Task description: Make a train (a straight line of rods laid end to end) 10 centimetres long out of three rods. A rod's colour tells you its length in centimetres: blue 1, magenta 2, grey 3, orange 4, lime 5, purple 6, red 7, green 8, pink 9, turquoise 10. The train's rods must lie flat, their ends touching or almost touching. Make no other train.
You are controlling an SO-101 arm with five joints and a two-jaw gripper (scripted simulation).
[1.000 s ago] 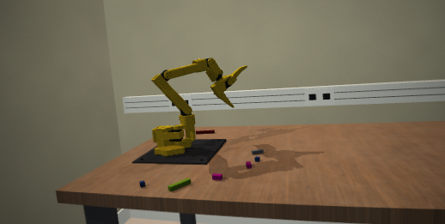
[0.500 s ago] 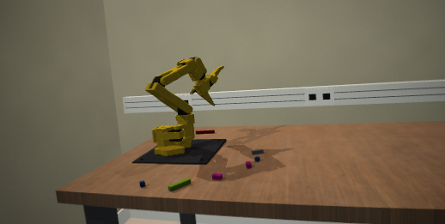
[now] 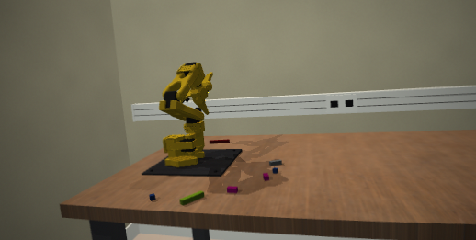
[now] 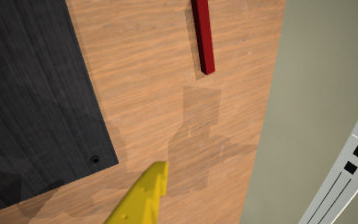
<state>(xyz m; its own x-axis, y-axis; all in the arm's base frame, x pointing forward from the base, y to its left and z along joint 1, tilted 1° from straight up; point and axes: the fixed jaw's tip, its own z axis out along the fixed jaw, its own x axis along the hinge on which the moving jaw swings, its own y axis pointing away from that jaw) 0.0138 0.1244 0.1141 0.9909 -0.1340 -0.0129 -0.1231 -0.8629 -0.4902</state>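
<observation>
My arm is folded back over its base, and my gripper (image 3: 205,92) is open and empty, high above the table. A red rod (image 3: 219,141) lies flat behind the base; in the wrist view it (image 4: 203,36) shows at the top. A grey rod (image 3: 276,162), a blue cube (image 3: 275,170) and a magenta rod (image 3: 266,177) lie close together right of the base. A second magenta rod (image 3: 232,188), a lime rod (image 3: 191,198) and a second blue cube (image 3: 152,197) lie near the front edge. One yellow finger (image 4: 142,197) shows in the wrist view.
The black base plate (image 3: 194,162) lies at the table's left back; it also shows in the wrist view (image 4: 35,100). The table's back edge and the wall with a white rail (image 3: 322,102) are close behind the red rod.
</observation>
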